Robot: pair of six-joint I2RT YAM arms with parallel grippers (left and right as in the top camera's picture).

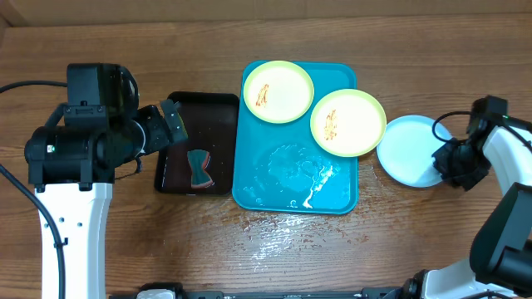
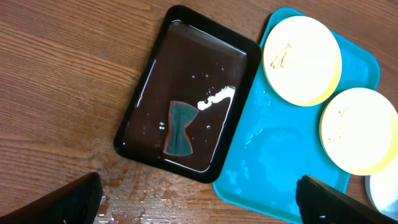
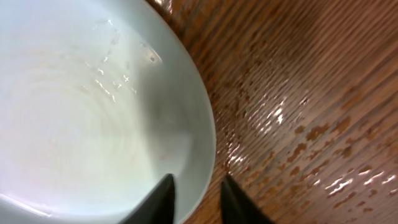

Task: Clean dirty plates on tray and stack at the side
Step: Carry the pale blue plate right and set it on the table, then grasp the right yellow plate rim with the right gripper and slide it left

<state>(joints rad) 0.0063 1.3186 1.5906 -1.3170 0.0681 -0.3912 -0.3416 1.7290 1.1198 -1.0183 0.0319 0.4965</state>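
**Hazards**
- Pale blue plate [image 1: 407, 149], flat on the table [image 1: 183, 241] just off the right edge of the tray [image 1: 258, 166]. The fingers of the right gripper [image 3: 197, 180] stand astride its right rim. If the arm pulls away sideways before rising clear, a finger may hook the rim and drag or flip the plate. The wood beside it is wet, so it would likely slide easily.
- Right yellow plate [image 1: 347, 122], sauce-streaked, sits at the tray's far right corner and overhangs the right edge, close against the pale blue plate. Whether they touch cannot be told. A knock to either could tip this one off the tray rim.
- Left yellow plate [image 1: 277, 91], at the tray's far left corner, also streaked. Both are uncleaned.
- Water [image 1: 303, 178] is pooled over the tray's front half. Wet plates may slip in a pinch grip.

**Pose**
- Right arm: reaches in from the table's right edge, gripper low over the pale blue plate's rim. The jaws are parted a little, one finger over the plate, one over the table, and they appear to clamp nothing.
- Left arm: hangs above the far left corner of the black tray [image 1: 216, 116]. The left gripper [image 1: 172, 123] is spread wide, empty and looking down.
- Sponge [image 1: 198, 169]: lies in the black tray's front half, untouched.
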